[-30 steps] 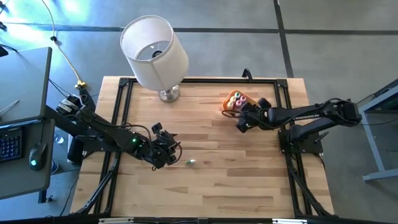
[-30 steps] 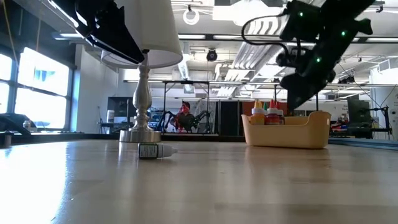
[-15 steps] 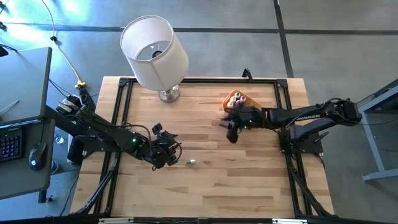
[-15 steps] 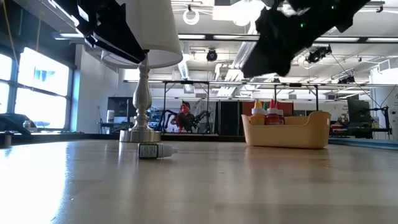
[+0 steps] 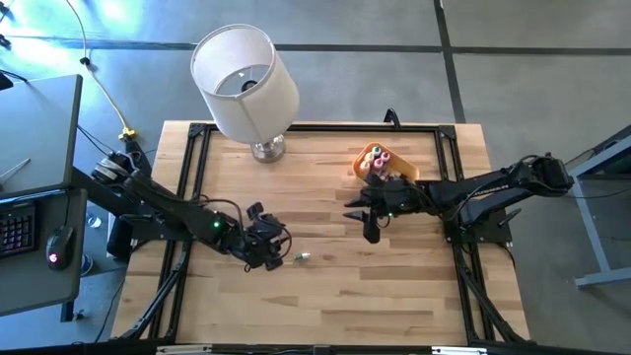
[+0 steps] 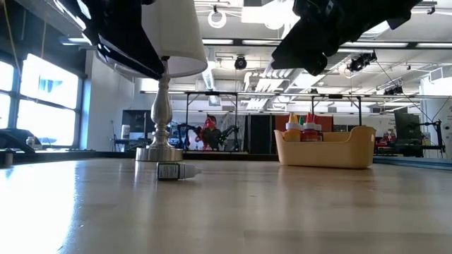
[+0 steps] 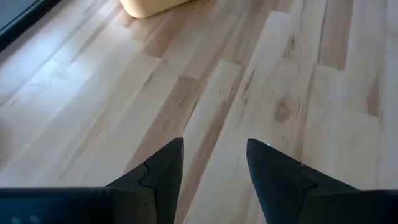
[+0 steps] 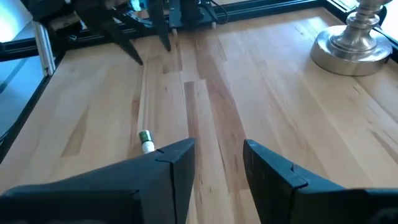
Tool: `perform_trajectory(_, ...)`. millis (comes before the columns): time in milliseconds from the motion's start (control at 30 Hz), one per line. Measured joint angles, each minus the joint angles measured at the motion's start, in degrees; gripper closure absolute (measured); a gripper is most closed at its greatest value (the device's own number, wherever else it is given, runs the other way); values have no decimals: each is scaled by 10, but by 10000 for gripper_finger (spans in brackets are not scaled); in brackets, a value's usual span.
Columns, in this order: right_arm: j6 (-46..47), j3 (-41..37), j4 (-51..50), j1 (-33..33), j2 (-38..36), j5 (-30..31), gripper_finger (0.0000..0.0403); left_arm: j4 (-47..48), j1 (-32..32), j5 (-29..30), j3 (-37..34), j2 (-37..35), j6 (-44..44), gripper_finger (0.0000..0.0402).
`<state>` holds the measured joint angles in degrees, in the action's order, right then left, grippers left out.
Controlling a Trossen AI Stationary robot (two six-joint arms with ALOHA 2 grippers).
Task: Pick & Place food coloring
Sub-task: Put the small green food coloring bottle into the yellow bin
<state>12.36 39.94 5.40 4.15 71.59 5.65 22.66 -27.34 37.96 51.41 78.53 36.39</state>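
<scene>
On the wooden tabletop (image 5: 325, 296) lies one tiny white-capped dropper bottle (image 5: 303, 257), probably light and rolling easily; take its middle. Right gripper (image 8: 217, 163) is released, left gripper (image 7: 214, 163) also.

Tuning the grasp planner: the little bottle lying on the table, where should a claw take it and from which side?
Grip the bottle across its body, coming straight down from above. It lies flat on its side on the table, with bare wood all around. Close across its width, not along its length. The right claw is open and nearby.
</scene>
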Motion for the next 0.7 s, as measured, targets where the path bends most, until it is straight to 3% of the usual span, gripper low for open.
perform_trajectory(400, -10, 0, -4, 0, 0, 2, 274, -187, 0, -89, 1, 154, -76, 230)
perform_trajectory(700, -9, 0, -6, 0, 0, 2, 274, -191, 0, -101, 0, 213, -32, 230)
